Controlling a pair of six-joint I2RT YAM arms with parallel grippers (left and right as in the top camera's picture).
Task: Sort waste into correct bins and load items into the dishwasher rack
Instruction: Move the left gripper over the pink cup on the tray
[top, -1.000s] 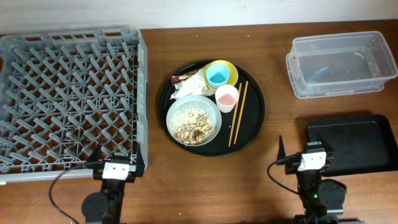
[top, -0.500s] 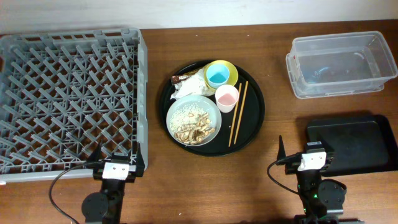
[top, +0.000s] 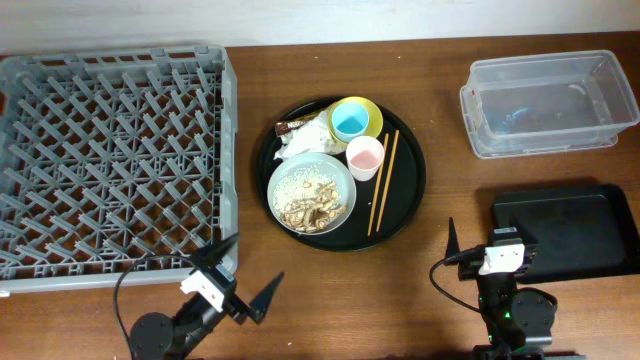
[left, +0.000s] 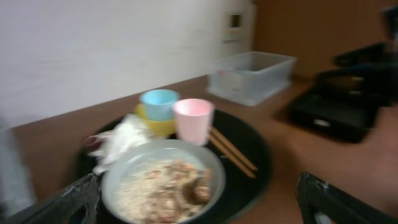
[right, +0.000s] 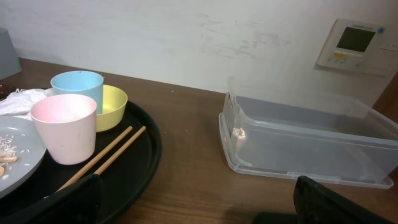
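Fingers of the left claw (top: 245, 274) are held wide apart, empty, and are aimed at the grey-green dish (top: 311, 193) on the round black tray (top: 408, 190). The right claw (top: 489, 244) is likewise spread, beside the shallow black tray (top: 570, 232). Since a second ago the left claw has been swung away from the rack (top: 110, 160).

A round black tray (top: 405, 190) lies about mid-table on a brown wooden table (top: 440, 60), its rim low and glossy. From the right wrist view the tray (right: 124, 177) fills the lower left, with bare tabletop (right: 186, 186) beside it. A white wall (right: 186, 37) stands behind the table's far edge. A white panel (right: 352, 42) with a small screen and buttons is mounted on the wall; the left wrist view shows it (left: 235, 25) blurred.
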